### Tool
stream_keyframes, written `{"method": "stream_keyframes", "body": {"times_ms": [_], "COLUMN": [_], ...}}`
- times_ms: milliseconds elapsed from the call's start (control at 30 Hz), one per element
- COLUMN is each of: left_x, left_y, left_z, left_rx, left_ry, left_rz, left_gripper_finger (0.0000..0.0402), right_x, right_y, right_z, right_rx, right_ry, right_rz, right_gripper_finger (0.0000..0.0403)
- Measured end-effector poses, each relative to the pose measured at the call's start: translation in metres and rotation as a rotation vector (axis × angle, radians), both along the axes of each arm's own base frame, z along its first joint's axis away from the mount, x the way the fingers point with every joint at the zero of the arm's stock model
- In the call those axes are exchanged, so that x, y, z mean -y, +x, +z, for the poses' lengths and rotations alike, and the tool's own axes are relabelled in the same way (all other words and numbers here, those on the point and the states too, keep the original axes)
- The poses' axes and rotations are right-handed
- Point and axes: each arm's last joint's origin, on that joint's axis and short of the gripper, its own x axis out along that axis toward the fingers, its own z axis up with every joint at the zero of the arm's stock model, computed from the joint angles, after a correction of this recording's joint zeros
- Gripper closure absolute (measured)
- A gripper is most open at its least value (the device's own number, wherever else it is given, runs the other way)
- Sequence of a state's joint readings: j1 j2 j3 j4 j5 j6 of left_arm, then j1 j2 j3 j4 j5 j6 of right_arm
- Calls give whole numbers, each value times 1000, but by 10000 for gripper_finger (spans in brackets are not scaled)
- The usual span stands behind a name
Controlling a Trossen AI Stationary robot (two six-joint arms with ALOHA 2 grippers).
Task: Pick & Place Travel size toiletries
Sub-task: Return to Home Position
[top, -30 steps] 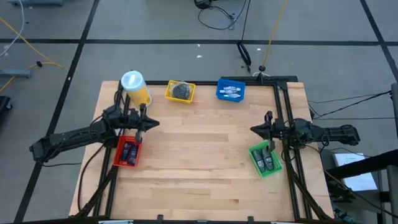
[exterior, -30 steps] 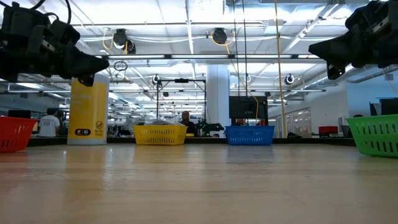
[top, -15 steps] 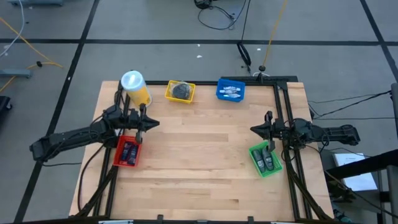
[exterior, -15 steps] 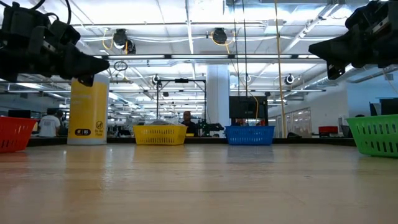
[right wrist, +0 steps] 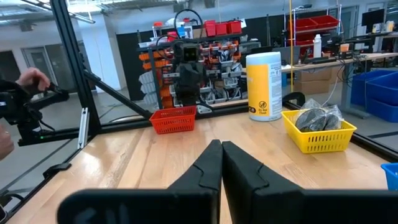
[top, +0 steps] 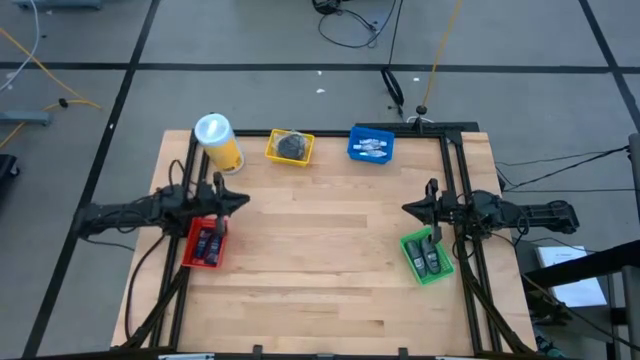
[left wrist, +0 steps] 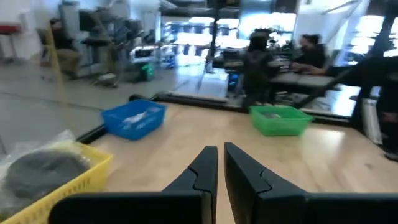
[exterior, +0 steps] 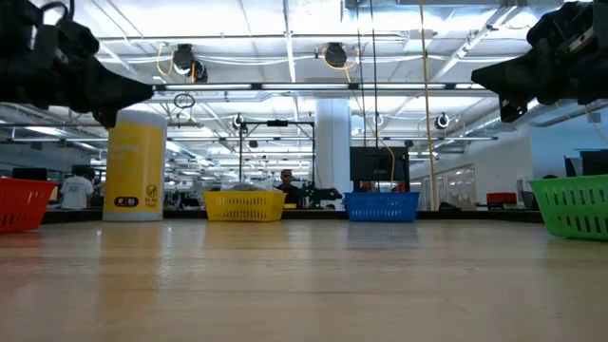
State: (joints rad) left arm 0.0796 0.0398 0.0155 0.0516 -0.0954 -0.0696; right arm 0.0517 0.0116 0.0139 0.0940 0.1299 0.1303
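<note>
Travel size toiletries [top: 207, 243]: sorted by kind in red bin [exterior: 21, 204] at 9 o'clock, yellow bin [exterior: 244, 206] 11, blue bin [exterior: 381, 206] 1, green bin [exterior: 575, 207] 3; left gripper [left wrist: 221, 149], right gripper [right wrist: 221, 144] pinched narrow, empty, parked at 9 and 3, sorting seemingly done.

The table [top: 330, 260] is light wood with a plank pattern. Bins (lattice-walled): red bin [exterior: 21, 204], yellow bin [exterior: 244, 206], blue bin [exterior: 381, 206], green bin [exterior: 573, 206]. The canister [top: 222, 148] is yellow with a white lid. The bottles [top: 207, 243] are dark blue-black, the discs [top: 291, 146] grey, the tubes [top: 371, 147] white-blue.
</note>
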Motion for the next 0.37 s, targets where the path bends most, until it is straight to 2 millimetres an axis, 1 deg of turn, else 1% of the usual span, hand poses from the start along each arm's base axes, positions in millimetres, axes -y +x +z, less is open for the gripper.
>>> {"method": "stream_keyframes", "body": {"times_ms": [167, 367], "left_x": [11, 14], "left_y": [-2, -2], "left_z": [0, 0], "left_rx": [-13, -14], "left_ry": [92, 96], "left_rz": [-151, -189], "left_gripper_finger": [376, 376], "right_x": [0, 0], "right_y": [0, 0], "right_z": [0, 0], "right_rx": [1, 0], "right_ry": [0, 0], "right_rz": [0, 0], "right_gripper_finger": [399, 399]}}
